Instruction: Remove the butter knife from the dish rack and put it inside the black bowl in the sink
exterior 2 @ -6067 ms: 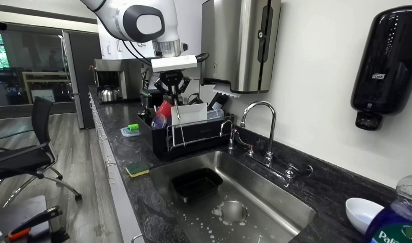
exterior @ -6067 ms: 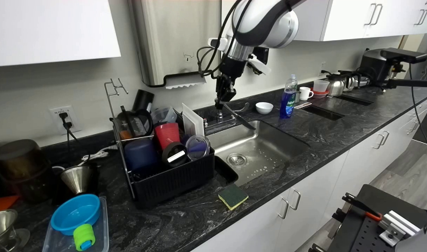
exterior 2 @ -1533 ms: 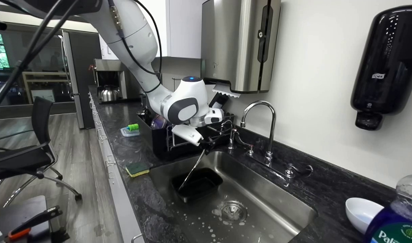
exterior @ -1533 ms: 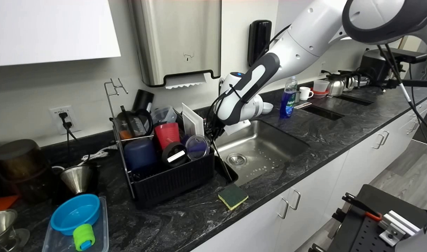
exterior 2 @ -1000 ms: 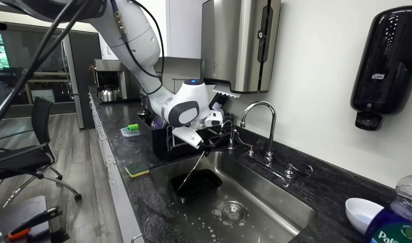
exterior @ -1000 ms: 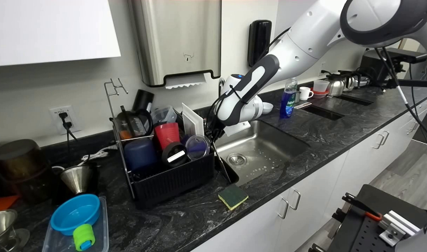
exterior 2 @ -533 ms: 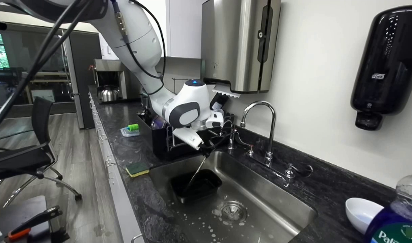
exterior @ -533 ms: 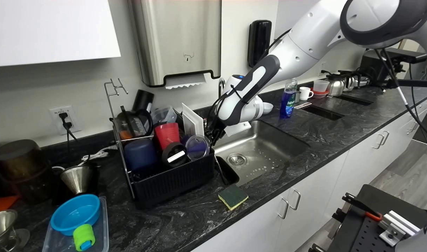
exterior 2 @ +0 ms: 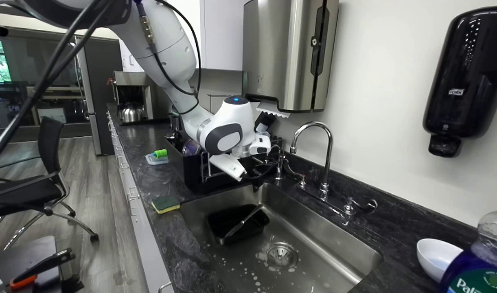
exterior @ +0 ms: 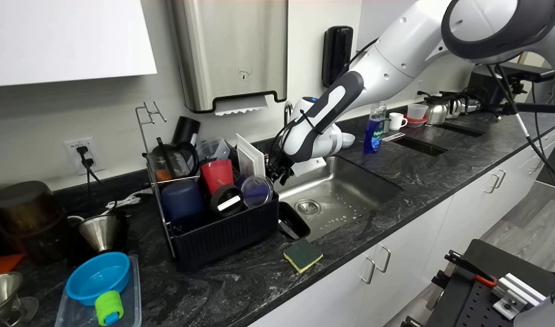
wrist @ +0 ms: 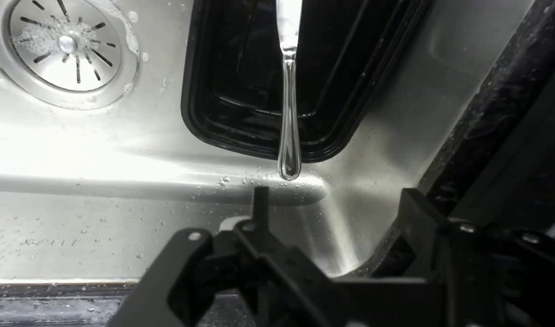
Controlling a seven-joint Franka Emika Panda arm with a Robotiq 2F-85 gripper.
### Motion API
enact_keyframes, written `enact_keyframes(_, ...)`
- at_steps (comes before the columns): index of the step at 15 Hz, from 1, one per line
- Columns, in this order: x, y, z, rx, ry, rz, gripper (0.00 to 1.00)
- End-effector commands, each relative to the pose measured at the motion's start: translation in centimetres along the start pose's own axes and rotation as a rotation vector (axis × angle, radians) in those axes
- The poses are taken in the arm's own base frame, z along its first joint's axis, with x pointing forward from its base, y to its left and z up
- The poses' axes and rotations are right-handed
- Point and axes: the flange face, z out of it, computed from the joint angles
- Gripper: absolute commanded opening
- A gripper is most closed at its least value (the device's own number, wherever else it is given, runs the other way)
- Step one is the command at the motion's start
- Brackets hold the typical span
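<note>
The silver butter knife [wrist: 290,104] lies across the black bowl [wrist: 241,59], its handle end reaching over the rim in the wrist view. In an exterior view the knife [exterior 2: 243,221] slants from the bowl's near corner up to the opposite rim. The bowl [exterior: 300,220] sits in the steel sink [exterior 2: 329,248] beside the dish rack [exterior: 227,240]. My gripper [wrist: 335,190] is open above the sink corner, just back from the handle end. Its fingers stand wide apart with nothing between them. The arm hides part of the rack in an exterior view.
A tall faucet [exterior 2: 327,158] and a small tap [exterior 2: 277,162] rise behind the sink. The rack holds a red cup [exterior: 217,175] and a white plate [exterior: 251,154]. A sponge [exterior: 303,255] lies on the counter edge. A white bowl [exterior 2: 437,256] and soap bottle [exterior: 375,127] stand farther along.
The knife, carried earlier from above the sink down to the black bowl, was still in the gripper a second ago. The jaws have opened and the knife has dropped into the bowl.
</note>
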Motion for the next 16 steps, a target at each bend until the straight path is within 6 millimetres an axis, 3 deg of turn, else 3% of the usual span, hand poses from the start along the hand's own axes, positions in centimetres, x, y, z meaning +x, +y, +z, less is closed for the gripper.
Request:
enact_keyframes(1,0.3,0.0,-0.1,0.023,0.001,-0.01,0.99)
enact_keyframes(7,0.4,-2.2,-2.5,0.025,-0.052,-0.059,1.0)
enact_keyframes(11,0.7,-3.7,-6.9,0.036,-0.119,-0.093,1.0)
enact_keyframes(16,0.3,-4.1,-12.0,0.008,-0.174,-0.122,1.0)
